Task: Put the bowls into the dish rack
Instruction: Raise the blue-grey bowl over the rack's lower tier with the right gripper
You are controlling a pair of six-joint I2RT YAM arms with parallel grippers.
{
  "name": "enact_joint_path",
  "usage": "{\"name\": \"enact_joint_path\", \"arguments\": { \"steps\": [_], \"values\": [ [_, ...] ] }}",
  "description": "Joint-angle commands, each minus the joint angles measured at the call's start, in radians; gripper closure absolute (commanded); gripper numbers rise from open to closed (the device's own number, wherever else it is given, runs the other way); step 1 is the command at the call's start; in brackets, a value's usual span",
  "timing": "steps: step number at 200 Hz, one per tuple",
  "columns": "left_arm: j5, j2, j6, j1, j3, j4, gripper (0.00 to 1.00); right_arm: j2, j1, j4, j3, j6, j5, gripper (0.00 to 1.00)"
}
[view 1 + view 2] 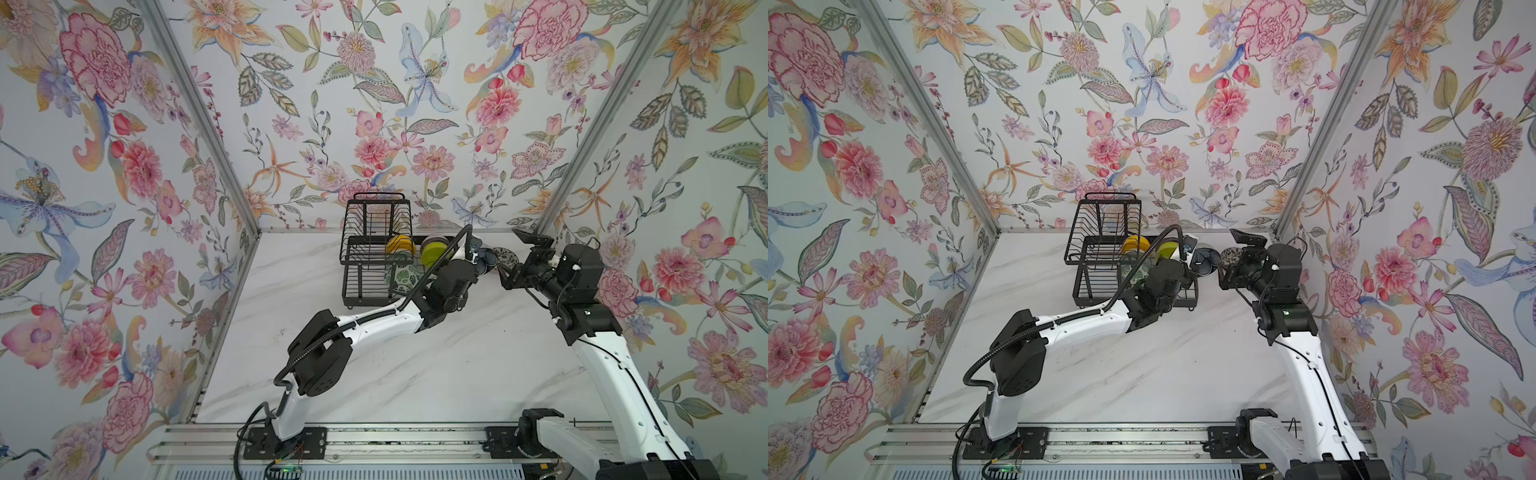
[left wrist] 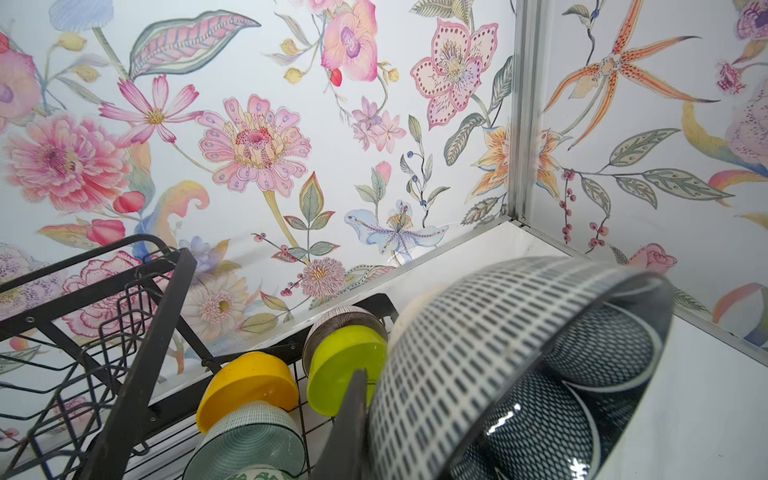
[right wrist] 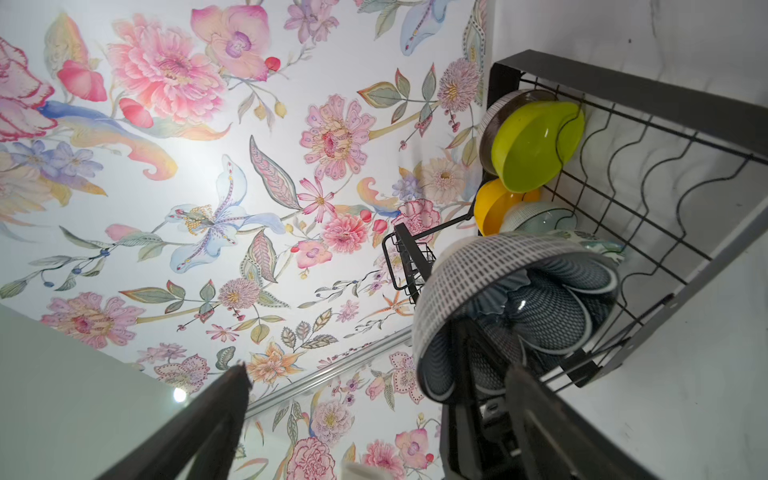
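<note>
My left gripper (image 1: 478, 259) is shut on the wall of a dark blue bowl (image 2: 498, 353) with a dashed white outside, held tipped on its side at the right end of the dish rack (image 1: 365, 266). One finger (image 2: 353, 415) lies on the outside; the other is hidden inside. In the rack's lower tray stand a yellow bowl (image 1: 401, 245), a lime green bowl (image 1: 432, 253), a ribbed brown bowl (image 2: 340, 318), an aqua bowl (image 2: 249, 432) and a leaf-patterned bowl (image 1: 405, 276). My right gripper (image 1: 515, 259) is open just right of the held bowl. A black-and-white bowl (image 1: 505, 257) sits low by its fingers.
The rack stands against the flowered back wall, its raised basket (image 1: 376, 216) on the left. The right wall and back corner post (image 1: 582, 153) are close behind my right arm. Bare marble tabletop (image 1: 415, 374) stretches in front of the rack.
</note>
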Motion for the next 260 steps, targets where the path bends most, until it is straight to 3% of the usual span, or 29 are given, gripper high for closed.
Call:
{"name": "enact_joint_path", "arguments": {
  "steps": [1,93,178,260],
  "values": [
    [-0.092,0.005,0.098,-0.013,0.025,0.131,1.00,0.010,0.029,0.081,-0.024,0.118,0.051,0.10],
    [-0.087,0.004,0.112,-0.026,0.003,0.145,1.00,0.106,0.087,0.176,-0.021,0.205,0.109,0.41],
    [-0.081,0.008,0.094,-0.043,-0.009,0.131,1.00,0.180,0.139,0.302,-0.005,0.308,0.191,0.61],
    [-0.107,-0.004,0.099,-0.055,-0.025,0.135,1.00,0.154,0.163,0.354,-0.046,0.322,0.280,1.00]
  ]
}}
